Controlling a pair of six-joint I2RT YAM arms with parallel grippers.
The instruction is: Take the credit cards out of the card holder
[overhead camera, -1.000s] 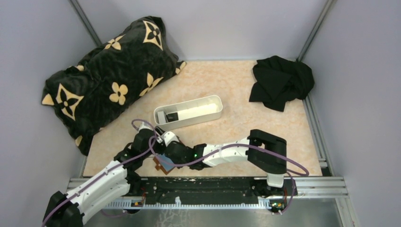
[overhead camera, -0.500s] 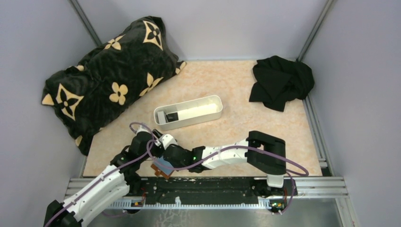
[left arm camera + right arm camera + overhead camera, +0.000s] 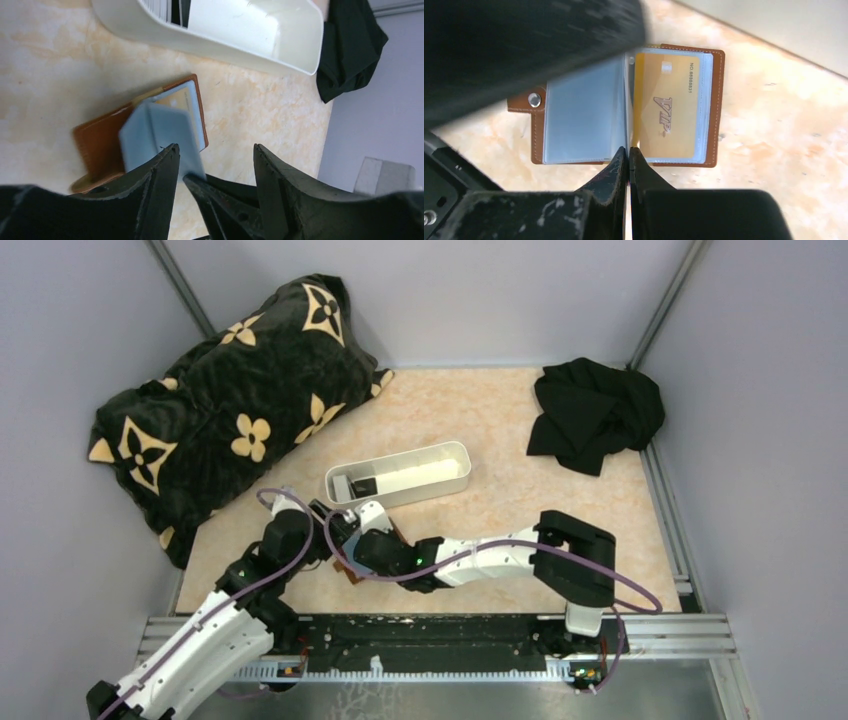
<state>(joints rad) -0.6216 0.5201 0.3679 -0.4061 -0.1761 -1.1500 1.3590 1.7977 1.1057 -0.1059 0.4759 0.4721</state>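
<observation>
The right gripper (image 3: pixel 629 153) works low over the near part of the beige marbled tabletop (image 3: pixel 45 80), its two black fingers pressed fully together on the lower edge of the middle sleeve of the brown leather folding card holder (image 3: pixel 584 120). The holder hangs open from the right gripper above the table, just in front of the arm bases and between the two grippers. Its outer cover is tan leather with stitched edges, and a closure tab with a metal snap stud (image 3: pixel 534 100) projects from one side. Inside are translucent blue-grey plastic sleeves. One leaf appears empty, and the opposite leaf holds a gold credit card (image 3: pixel 666 110) printed with "VIP" and a number line. In the left wrist view one blue-grey leaf stands raised off the cover. The left gripper (image 3: pixel 215 150) hovers just beside the holder with its fingers spread apart and nothing between them. Beyond the holder sits a long white plastic tray (image 3: pixel 225 47) with thin grey and dark cards (image 3: pixel 172 9) at one end. Farther back lie a crumpled black cloth (image 3: pixel 350 50) and a black flower-patterned cushion (image 3: pixel 220 410).
</observation>
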